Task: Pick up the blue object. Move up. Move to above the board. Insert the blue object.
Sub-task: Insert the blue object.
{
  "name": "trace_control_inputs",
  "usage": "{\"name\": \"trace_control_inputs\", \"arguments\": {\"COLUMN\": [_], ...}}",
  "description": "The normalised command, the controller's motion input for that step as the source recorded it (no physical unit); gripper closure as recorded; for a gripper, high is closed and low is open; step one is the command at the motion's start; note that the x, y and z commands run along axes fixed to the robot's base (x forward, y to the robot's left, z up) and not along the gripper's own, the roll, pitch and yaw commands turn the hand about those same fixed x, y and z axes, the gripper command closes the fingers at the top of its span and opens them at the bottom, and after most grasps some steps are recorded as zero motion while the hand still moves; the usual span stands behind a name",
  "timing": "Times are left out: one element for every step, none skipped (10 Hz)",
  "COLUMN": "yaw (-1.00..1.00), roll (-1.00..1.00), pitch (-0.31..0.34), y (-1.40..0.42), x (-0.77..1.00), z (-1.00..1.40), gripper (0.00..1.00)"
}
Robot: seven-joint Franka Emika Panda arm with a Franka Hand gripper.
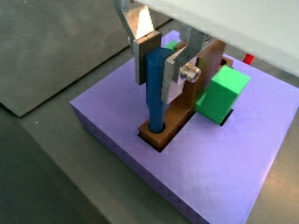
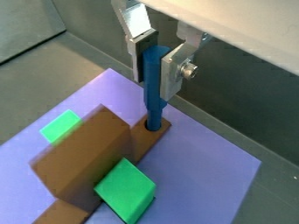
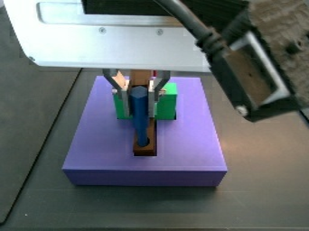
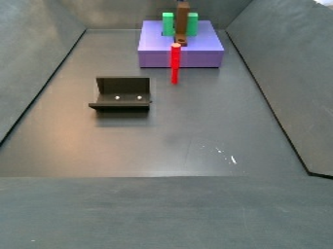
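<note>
Gripping the blue peg [image 1: 156, 87] upright between its plates, the pincer [image 1: 163, 70] hangs over the purple board [image 1: 117, 131], peg tip already in the round hole [image 2: 153, 128] of the brown strip [image 1: 176, 118]. Any tilt risks jamming at the rim; early release risks toppling. The green block [image 1: 225, 94] stands just beside.

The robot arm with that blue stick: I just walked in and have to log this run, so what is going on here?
The gripper is above the board, its fingers closed on the blue object. The peg stands upright with its lower end in the round hole of the brown strip, so the insertion appears under way or nearly done, and it is not released. Two green blocks flank the strip. A red peg stands on the floor before the board, and the fixture sits apart.
</note>
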Motion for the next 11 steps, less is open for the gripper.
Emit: {"name": "trace_control_inputs", "arguments": {"yaw": [0.01, 0.01, 0.00, 0.00, 0.01, 0.03, 0.00, 0.00, 0.00, 0.00, 0.00], "roll": [0.00, 0.00, 0.00, 0.00, 0.01, 0.13, 0.25, 0.31, 0.38, 0.41, 0.42], "pitch": [-0.024, 0.000, 0.013, -0.019, -0.063, -0.051, -0.014, 0.000, 0.023, 0.059, 0.010], "y": [0.00, -0.13, -0.21, 0.00, 0.00, 0.00, 0.00, 0.00, -0.08, 0.00, -0.06], "x": [0.00, 0.08, 0.32, 0.04, 0.00, -0.02, -0.01, 0.00, 0.03, 0.03, 0.00], "z": [-0.11, -0.22, -0.32, -0.47, -0.45, -0.32, -0.19, -0.11, 0.00, 0.00, 0.03], "gripper": [1.00, 1.00, 1.00, 1.00, 1.00, 1.00, 1.00, 1.00, 1.00, 1.00, 1.00]}}
